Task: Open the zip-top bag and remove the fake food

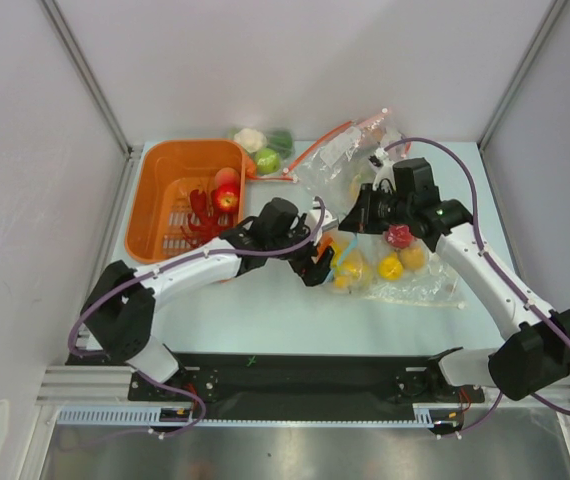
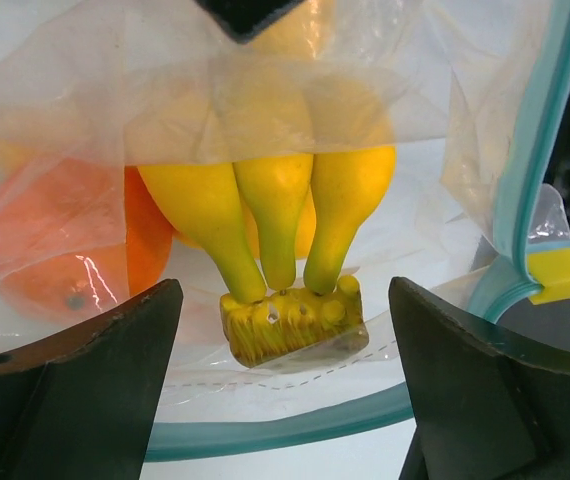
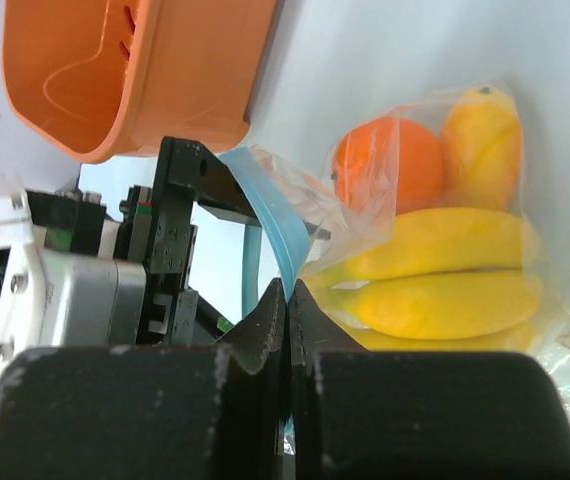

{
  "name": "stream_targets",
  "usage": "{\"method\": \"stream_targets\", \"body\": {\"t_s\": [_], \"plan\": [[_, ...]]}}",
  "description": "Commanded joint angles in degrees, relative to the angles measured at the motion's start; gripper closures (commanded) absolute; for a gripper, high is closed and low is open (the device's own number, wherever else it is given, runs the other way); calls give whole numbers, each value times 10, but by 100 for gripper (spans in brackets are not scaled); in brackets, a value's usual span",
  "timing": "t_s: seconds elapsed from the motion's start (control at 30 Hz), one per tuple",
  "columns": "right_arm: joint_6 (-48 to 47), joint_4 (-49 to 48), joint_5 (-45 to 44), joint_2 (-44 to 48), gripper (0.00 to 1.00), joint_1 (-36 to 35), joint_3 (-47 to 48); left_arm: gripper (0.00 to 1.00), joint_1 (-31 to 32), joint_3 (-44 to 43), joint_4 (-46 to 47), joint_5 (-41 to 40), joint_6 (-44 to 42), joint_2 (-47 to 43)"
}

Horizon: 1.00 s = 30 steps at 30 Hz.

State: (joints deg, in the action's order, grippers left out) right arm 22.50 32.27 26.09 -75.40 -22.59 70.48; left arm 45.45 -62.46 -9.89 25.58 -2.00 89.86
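The zip-top bag (image 1: 343, 262) lies mid-table, its teal zip strip (image 2: 295, 425) open in a loop. Inside are a yellow banana bunch (image 2: 275, 200), an orange (image 2: 45, 250) and a yellow lemon-like piece (image 3: 480, 130). My left gripper (image 1: 315, 262) is open at the bag's mouth, and in the left wrist view (image 2: 283, 330) its jaws stand either side of the banana stem without touching it. My right gripper (image 1: 360, 215) is shut on the teal strip (image 3: 287, 240) and holds the upper lip up, as the right wrist view (image 3: 288, 290) shows.
An orange basket (image 1: 180, 200) at the left holds a red apple (image 1: 226, 197). A green apple (image 1: 267, 160) and a clear bag with a red strip (image 1: 350, 150) lie at the back. Another clear bag with a red apple and yellow fruits (image 1: 405, 262) lies just right.
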Motion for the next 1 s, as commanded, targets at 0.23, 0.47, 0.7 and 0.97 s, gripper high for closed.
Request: {"method": "stream_targets", "body": {"t_s": [0.23, 0.47, 0.7, 0.97], "plan": [[4, -42, 29, 11, 100, 14, -3, 13, 15, -38, -14, -1, -21, 40], [-2, -34, 32, 14, 100, 14, -16, 46, 15, -52, -18, 3, -9, 66], [-29, -1, 13, 19, 100, 3, -33, 84, 15, -70, -29, -5, 14, 45], [-38, 11, -19, 22, 100, -23, -44, 100, 15, -123, -91, -4, 33, 38]]}}
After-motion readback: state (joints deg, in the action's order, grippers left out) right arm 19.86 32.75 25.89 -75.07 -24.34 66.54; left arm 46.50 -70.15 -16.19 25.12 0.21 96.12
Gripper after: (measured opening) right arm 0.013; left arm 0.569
